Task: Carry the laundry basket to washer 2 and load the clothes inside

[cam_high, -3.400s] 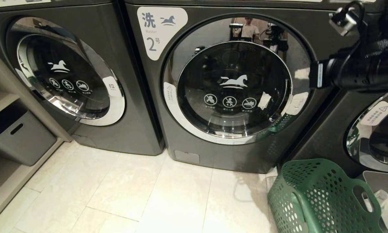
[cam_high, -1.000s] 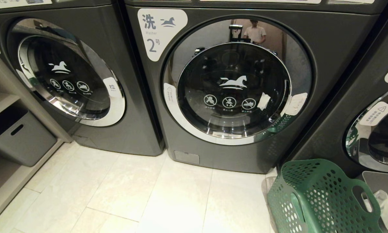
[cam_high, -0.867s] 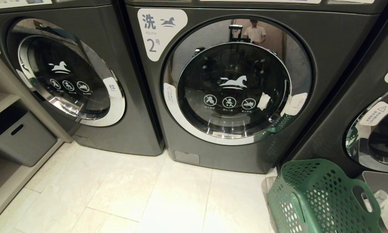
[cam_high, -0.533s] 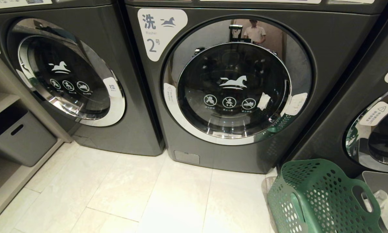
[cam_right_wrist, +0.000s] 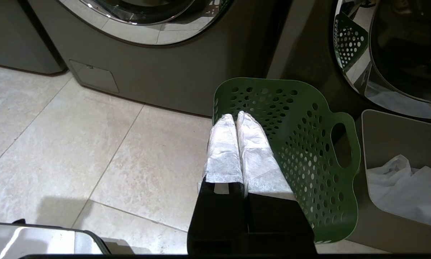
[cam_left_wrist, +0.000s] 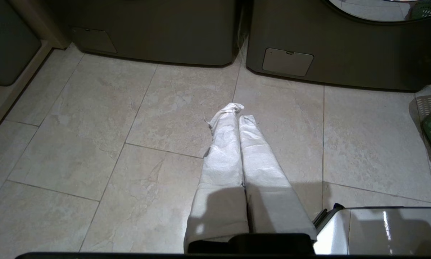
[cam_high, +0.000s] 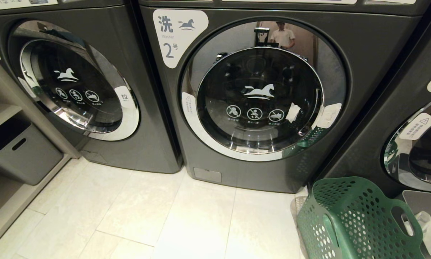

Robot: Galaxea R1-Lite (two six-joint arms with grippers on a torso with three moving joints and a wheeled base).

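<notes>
A laundromat: numbered front-loading washers stand side by side.

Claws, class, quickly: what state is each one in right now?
Left claw: closed, holding nothing, above the floor tiles.
Right claw: closed, holding nothing, in front of the green basket.

Sticker on washer 2 — "洗", "Washer", "2号".

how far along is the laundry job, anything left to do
Looks essentially finished: the green basket sits empty on the floor beside washer 2, whose door is closed. Nothing is in hand: the left hand and right hand are both shut and empty. Whether clothes are inside can't be seen.
</notes>
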